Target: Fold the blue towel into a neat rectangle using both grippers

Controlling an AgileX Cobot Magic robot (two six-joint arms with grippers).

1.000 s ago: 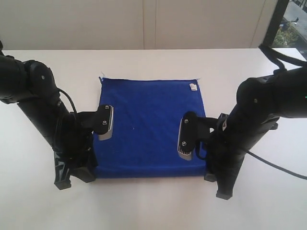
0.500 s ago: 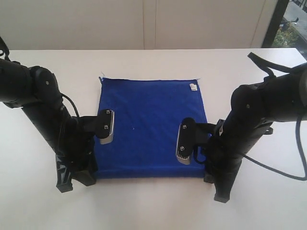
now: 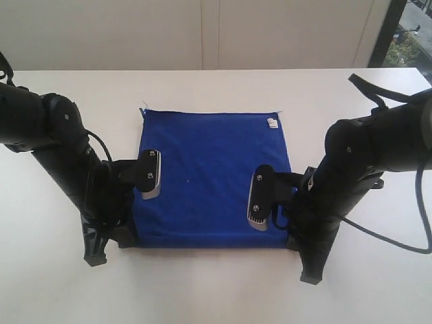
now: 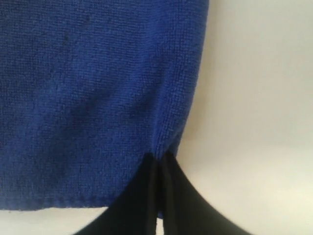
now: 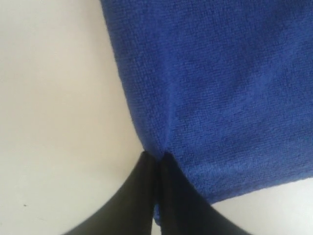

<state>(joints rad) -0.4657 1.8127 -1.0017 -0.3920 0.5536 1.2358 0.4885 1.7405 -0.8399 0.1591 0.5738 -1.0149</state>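
Note:
The blue towel (image 3: pixel 209 172) lies flat in the middle of the white table (image 3: pixel 216 88), with a small white tag (image 3: pixel 271 122) at its far right corner. My left gripper (image 4: pixel 159 157) is shut on the towel's near edge close to the near left corner, with cloth pinched between the black fingers (image 4: pixel 142 196). My right gripper (image 5: pixel 155 156) is likewise shut on the towel (image 5: pixel 220 98) at the same edge near the near right corner. In the exterior view both arms stand low at the towel's near corners, the left gripper (image 3: pixel 127 235) and the right gripper (image 3: pixel 291 239) largely hidden behind their own arms.
A pale wall runs behind the table's far edge. A dark window frame (image 3: pixel 388 34) shows at the far right. Black cables (image 3: pixel 385 233) trail from the right arm over the table.
Both grippers have closed onto the towel's near edge near its near corners. The left arm has dropped slightly, and the towel's near edge has pulled in a little.

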